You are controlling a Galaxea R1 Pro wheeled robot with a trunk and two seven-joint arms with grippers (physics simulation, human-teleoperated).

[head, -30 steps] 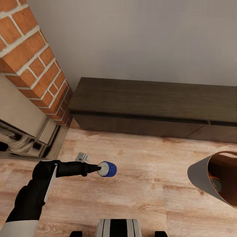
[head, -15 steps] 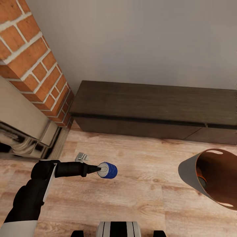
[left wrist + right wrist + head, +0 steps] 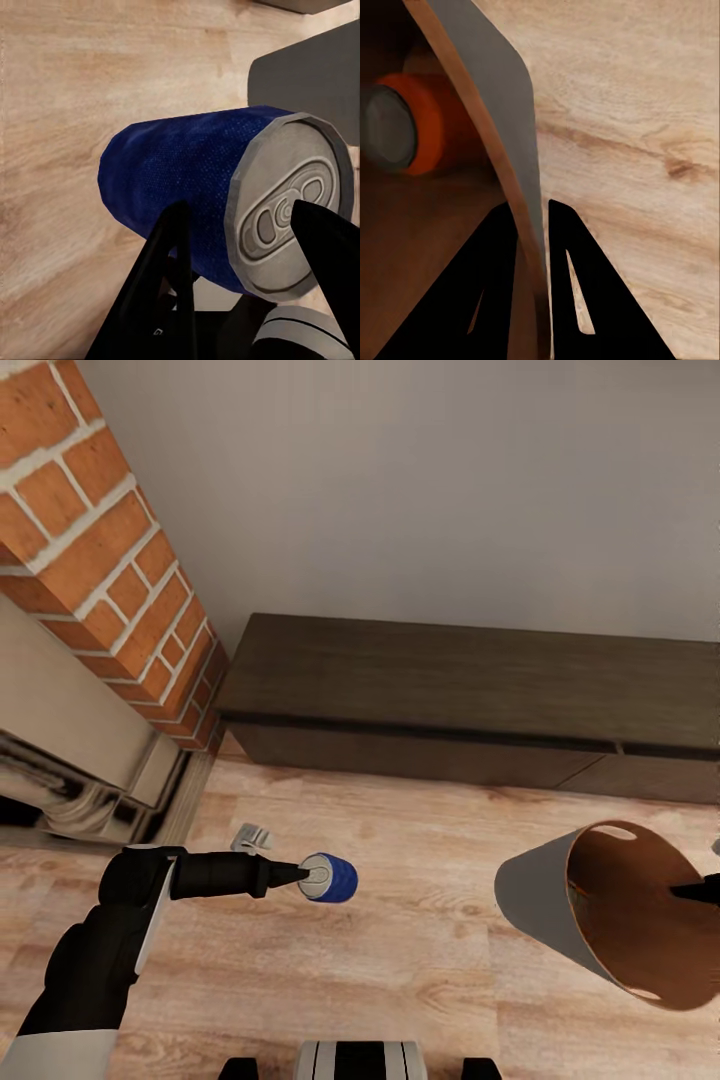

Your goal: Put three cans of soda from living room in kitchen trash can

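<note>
Over the last second I've swung the bin [image 3: 545, 900] in toward centre, its mouth facing away from the blue can [image 3: 331, 877]; right gripper [image 3: 534, 225] stays pinched on its rim, an orange can [image 3: 405, 124] already inside. Left gripper [image 3: 247, 225] is clamped on the blue can, held level, well apart from the bin, so that drop looks next. Wood floor [image 3: 420, 950], brick fireplace [image 3: 110, 570], dark low cabinet [image 3: 470, 690]: living room.

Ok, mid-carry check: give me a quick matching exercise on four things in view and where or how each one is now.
Things:
1. blue can
2. orange can
3. trash can
4. dark low cabinet

States:
A. lying inside the bin
B. standing against the wall beside the brick fireplace
C. tilted, rim pinched by the right gripper
D. held on its side in the left gripper

Pairs: 1-D, 2-A, 3-C, 4-B
</note>
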